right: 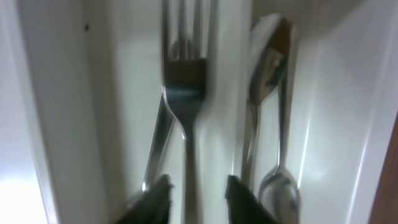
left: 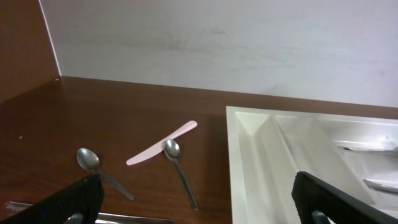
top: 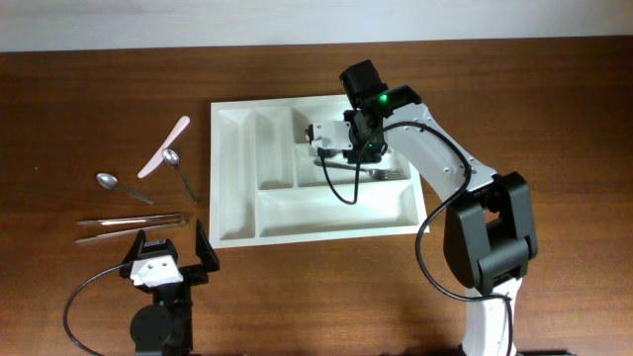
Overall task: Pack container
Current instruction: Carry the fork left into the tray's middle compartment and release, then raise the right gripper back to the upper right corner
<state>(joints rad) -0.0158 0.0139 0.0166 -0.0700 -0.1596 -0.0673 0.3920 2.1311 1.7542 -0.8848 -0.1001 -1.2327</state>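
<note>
Wooden desk [top: 99, 119]: right pincer [right: 198, 186] is straddling the fork [right: 185, 93] in the container [top: 232, 183], jaws parted; I'm planning a straight lift. Left pincer [top: 170, 247] is gaping wide.

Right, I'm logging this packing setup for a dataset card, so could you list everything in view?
cutlery tray: one, white, table centre
fork: one clear, silver, tray compartment under right end effector; another handle beneath it
tray spoons: seemingly two, silver, neighbouring compartment
loose spoons: two, silver, table left of tray
knife: one, pink, beside the loose spoons
metal sticks: a pair, silver, nearer the robot than the loose spoons; tongs or chopsticks, unclear
table: one, brown wood
left end effector: black, open, empty, near the sticks
right end effector: black, open, fingers either side of fork handle
</note>
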